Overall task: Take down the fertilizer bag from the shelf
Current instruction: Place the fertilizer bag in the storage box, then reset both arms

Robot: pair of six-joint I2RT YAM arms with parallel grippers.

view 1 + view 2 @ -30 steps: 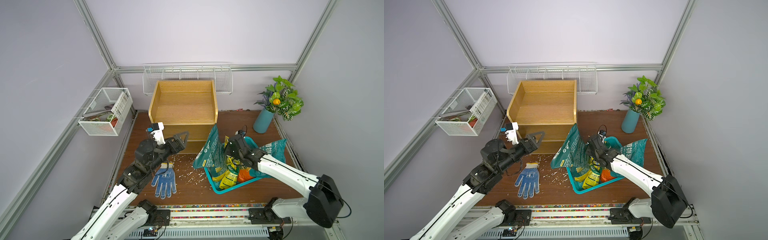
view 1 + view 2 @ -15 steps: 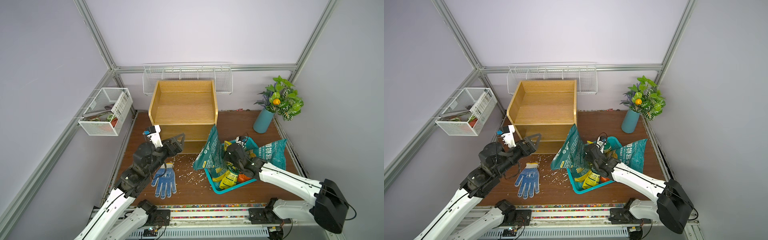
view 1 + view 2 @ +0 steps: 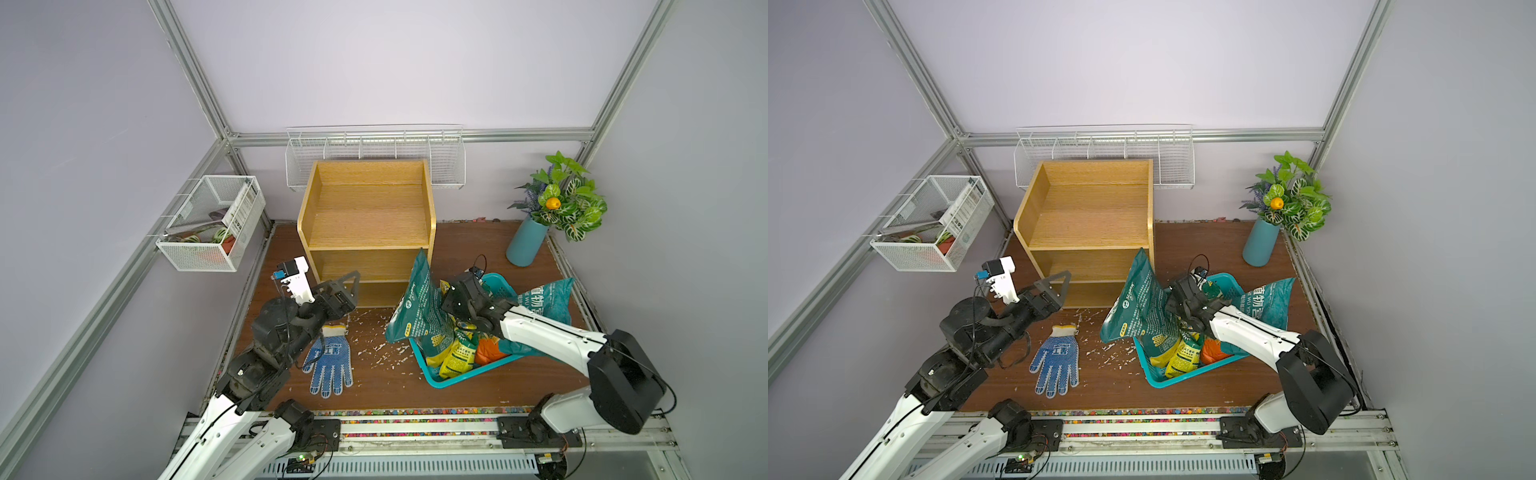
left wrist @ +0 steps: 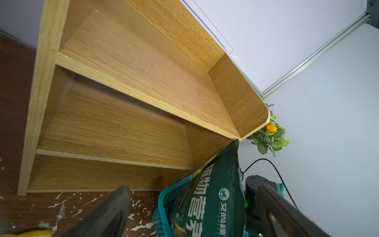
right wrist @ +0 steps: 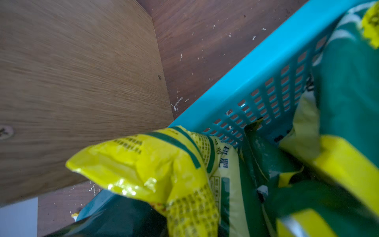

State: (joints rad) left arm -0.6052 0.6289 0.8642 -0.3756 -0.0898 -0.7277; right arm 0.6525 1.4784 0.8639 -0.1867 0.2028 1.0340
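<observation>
The fertilizer bag (image 3: pixel 419 307) is a dark green pouch of glossy, creased plastic film, flat-sided and tapering to a pinched peak, printed with a white round emblem and pale lettering. It is off the shelf (image 3: pixel 368 216) and stands on end over the left rim of the basket (image 3: pixel 440 380). Its long axis is close to upright and leans slightly, with the peak pointing up at the front edge of the shelf's right side panel and the printed face turned toward the left arm. Whether the peak touches the wood I cannot tell. The right gripper (image 3: pixel 448 300) sits just behind the bag's upper half, fingertips hidden; it is closed, and whether it pinches the film cannot be seen. The basket is teal moulded plastic with slotted walls, packed with crinkled yellow-and-green packets (image 3: pixel 457 353). The shelf is boxy light oak with fine straight grain. The worktop (image 3: pixel 395 390) is dark brown wood grain, strewn with white flakes (image 3: pixel 376 347). The left gripper (image 3: pixel 351 286) hovers before the shelf's lower tiers, spread wide, holding nothing. A knitted glove (image 3: pixel 330 365) with blue dots lies flat on the worktop beside that arm.
</observation>
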